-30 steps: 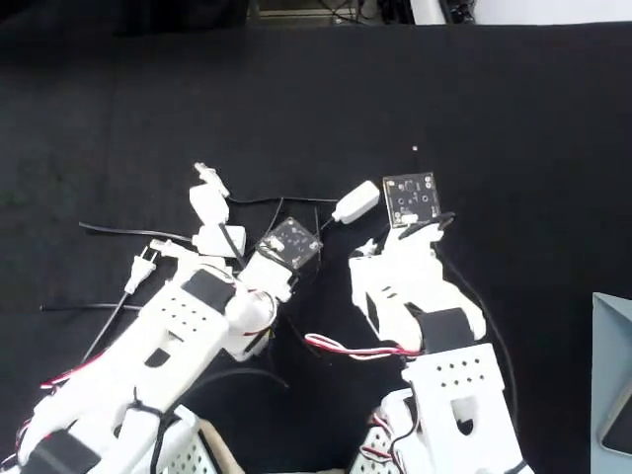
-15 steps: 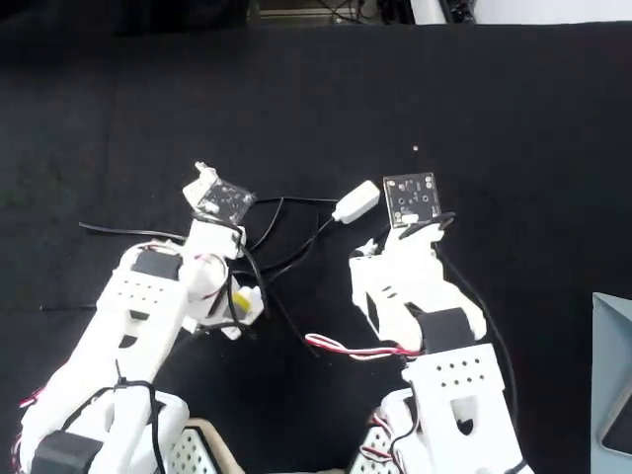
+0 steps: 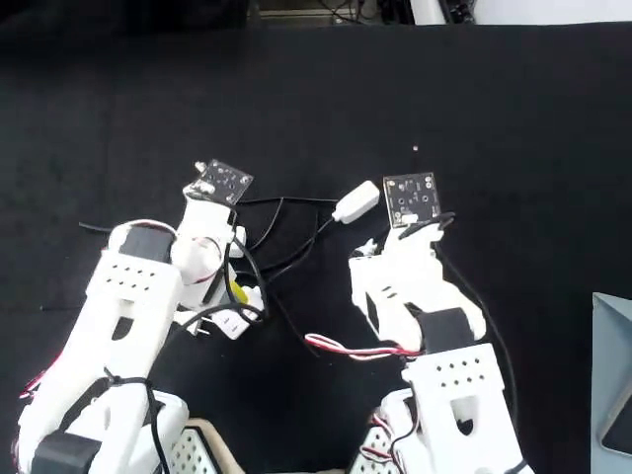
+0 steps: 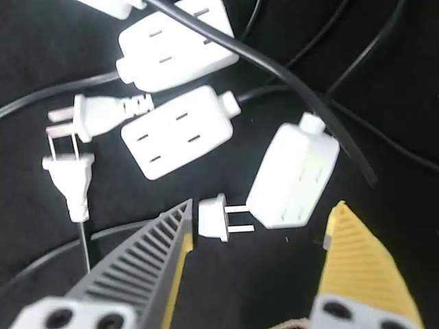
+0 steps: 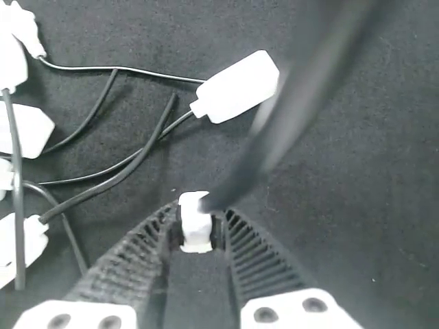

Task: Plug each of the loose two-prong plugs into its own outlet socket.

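My left gripper (image 4: pixel 260 209) is open above a cluster of white parts on the black cloth. Between its grey and yellow fingers (image 4: pixel 353 240) lies a small white two-prong plug (image 4: pixel 221 219), prongs pointing at a white outlet block (image 4: pixel 295 175) just beyond them. Two more outlet blocks (image 4: pixel 178 130) (image 4: pixel 175 44) and two loose corded plugs (image 4: pixel 72 175) (image 4: pixel 103 113) lie nearby. My right gripper (image 5: pixel 199 216) is shut on a white plug (image 5: pixel 196 226) with a black cord. A white outlet block (image 5: pixel 236 87) lies ahead of it, also visible as the white outlet block (image 3: pixel 355 201) in the high view.
Black cords (image 3: pixel 286 237) cross the cloth between the two arms. The left arm (image 3: pixel 128 306) covers most of the plug cluster from above. A grey container edge (image 3: pixel 612 375) stands at the far right. The far half of the black table (image 3: pixel 395 89) is bare.
The left arm has swung its wrist to the left and slightly away, over the plug cluster. The right arm has not moved.
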